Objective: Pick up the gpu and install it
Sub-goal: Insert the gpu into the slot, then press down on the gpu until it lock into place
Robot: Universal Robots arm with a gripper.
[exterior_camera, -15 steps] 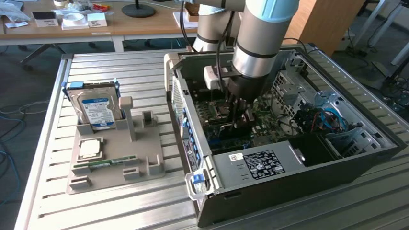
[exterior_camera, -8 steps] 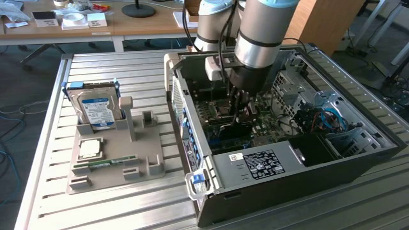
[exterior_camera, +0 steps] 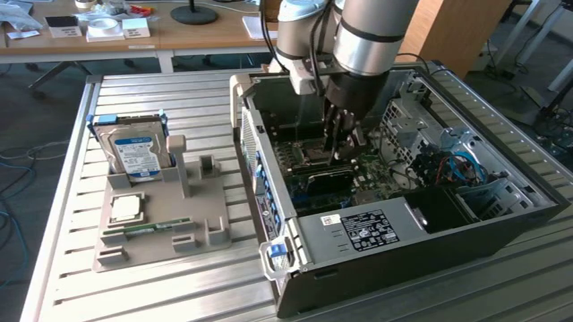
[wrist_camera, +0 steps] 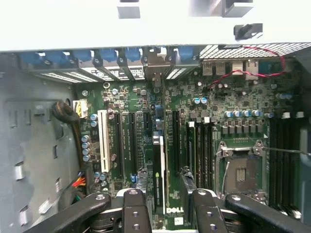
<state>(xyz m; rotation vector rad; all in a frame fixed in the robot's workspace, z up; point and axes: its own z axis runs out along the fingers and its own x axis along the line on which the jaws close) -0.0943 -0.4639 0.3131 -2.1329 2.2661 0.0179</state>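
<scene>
Now the slatted metal bench [exterior_camera: 179,295] carries an open computer case [exterior_camera: 501,228] toward the exterior view's right edge, its motherboard [wrist_camera: 228,102] exposed. The arm reaches down into the case, and the gripper [exterior_camera: 340,144] hangs just over the board. Between its fingers [wrist_camera: 134,213] the gpu [wrist_camera: 159,170] stands on edge, not gripped, its lower edge down among the expansion slots near the case's rear wall. Beside the case, toward the bench's opposite edge, a grey parts holder [exterior_camera: 161,228] bears a hard drive [exterior_camera: 136,151], a processor [exterior_camera: 125,208] and a memory stick [exterior_camera: 147,228].
</scene>
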